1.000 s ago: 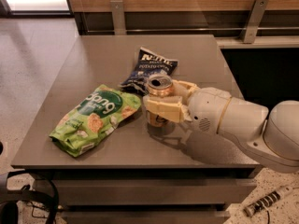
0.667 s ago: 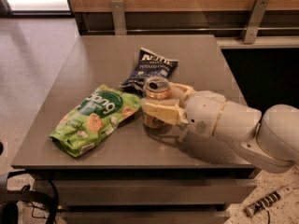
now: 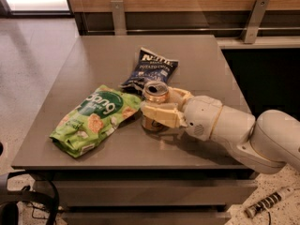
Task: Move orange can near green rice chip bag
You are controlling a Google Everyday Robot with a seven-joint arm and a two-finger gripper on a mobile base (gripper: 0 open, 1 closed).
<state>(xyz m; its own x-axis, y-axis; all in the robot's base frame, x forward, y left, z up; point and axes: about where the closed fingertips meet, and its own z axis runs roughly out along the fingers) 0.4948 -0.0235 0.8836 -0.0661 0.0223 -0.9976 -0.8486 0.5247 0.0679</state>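
The orange can (image 3: 154, 93) stands upright on the grey table (image 3: 112, 55), just right of the green rice chip bag (image 3: 95, 118). Its silver top shows; a finger covers most of its side. My gripper (image 3: 158, 108) reaches in from the right on a white arm (image 3: 234, 128), with its cream fingers (image 3: 160, 114) closed on the can from front and back. The green bag lies flat near the table's front left, and its right edge nearly touches the can.
A dark blue potato chip bag (image 3: 153, 69) lies just behind the can. A wooden wall with metal brackets (image 3: 254, 13) runs along the far side. The table's front edge is close below the bag. Cables (image 3: 28, 200) lie on the floor at lower left.
The gripper and can have shifted slightly left, toward the green bag. The bags have not moved.
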